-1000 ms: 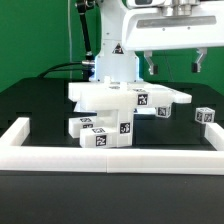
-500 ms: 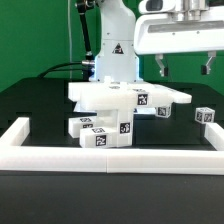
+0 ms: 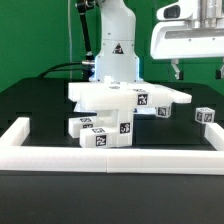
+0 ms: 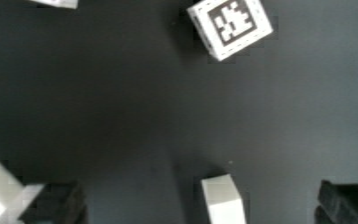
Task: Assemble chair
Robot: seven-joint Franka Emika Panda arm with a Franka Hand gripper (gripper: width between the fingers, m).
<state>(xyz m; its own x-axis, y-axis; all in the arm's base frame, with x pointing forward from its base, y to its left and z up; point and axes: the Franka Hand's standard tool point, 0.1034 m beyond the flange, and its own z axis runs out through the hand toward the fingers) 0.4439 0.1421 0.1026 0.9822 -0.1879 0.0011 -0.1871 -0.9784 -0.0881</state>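
Note:
The chair's white tagged pieces lie in a pile at the table's middle. A flat slab (image 3: 102, 95) rests on top, and blocky pieces (image 3: 103, 132) sit below it toward the front. My gripper (image 3: 199, 70) hangs open and empty, high above the table, on the exterior view's right of the pile. In the wrist view the two dark fingertips (image 4: 51, 204) stand wide apart over the black table (image 4: 140, 110). A narrow white piece (image 4: 220, 195), which I cannot identify, shows between them far below. A tagged white block (image 4: 229, 22) lies further off.
A small tagged white cube (image 3: 206, 116) sits alone on the exterior view's right of the pile, off to one side of the spot under the gripper. A long low white border rail (image 3: 110, 156) runs along the front and turns back at both ends. The arm's white base (image 3: 115, 45) stands behind the pile.
The gripper has moved steadily toward the exterior view's right, away from above the pile, staying open. The chair pieces and the cube have not moved.

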